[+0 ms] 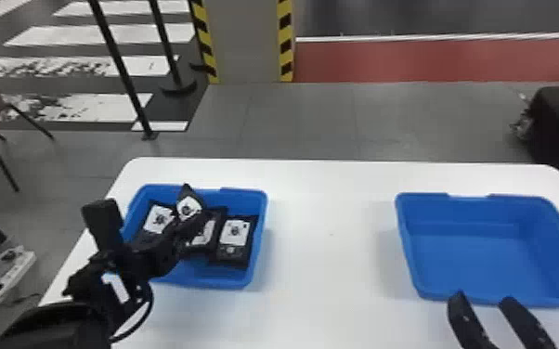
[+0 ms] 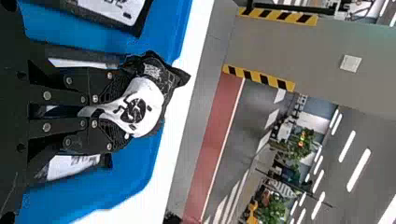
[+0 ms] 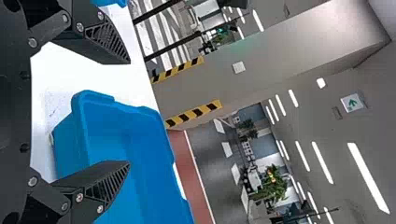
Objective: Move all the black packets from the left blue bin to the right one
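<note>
Blue L bin (image 1: 209, 281), left of head view: blk pkt (image 2: 140, 107) is pinched by L gripper (image 2: 119, 113); R gripper (image 1: 483, 298), lower right, is spread. Vert. lift, clear of other pkts (image 1: 234, 236), is advised pre-transfer.

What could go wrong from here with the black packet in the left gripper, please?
The left gripper pinches the black packet with much of it beyond the fingertips, so it might slip or swing when lifted. Other black packets lie close by and could get dragged along. The right gripper, near the right blue bin's near rim, might bump it.
</note>
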